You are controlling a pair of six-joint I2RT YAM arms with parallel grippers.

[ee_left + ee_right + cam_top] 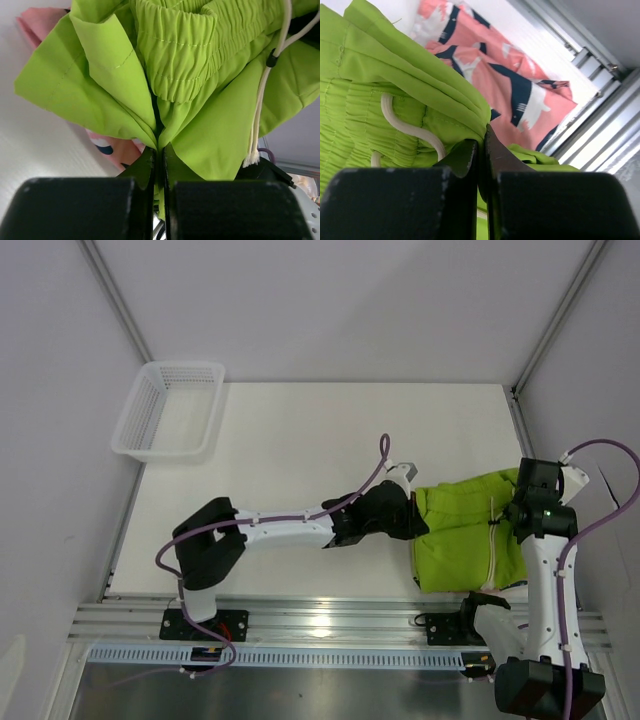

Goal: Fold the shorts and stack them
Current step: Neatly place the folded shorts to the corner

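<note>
Soft, light lime green shorts at 4 o'clock of table, over pink shark-print shorts. Both left gripper and right gripper pinch green fabric tight. Probably slippery and floppy; waistband looks the best hold.

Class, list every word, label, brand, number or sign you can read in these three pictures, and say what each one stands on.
No text can be read in any view.
Lime green fabric shorts: no lettering or logo shows on the visible parts.
Pink fabric shorts: only a navy-and-white printed pattern, no letters.
</note>
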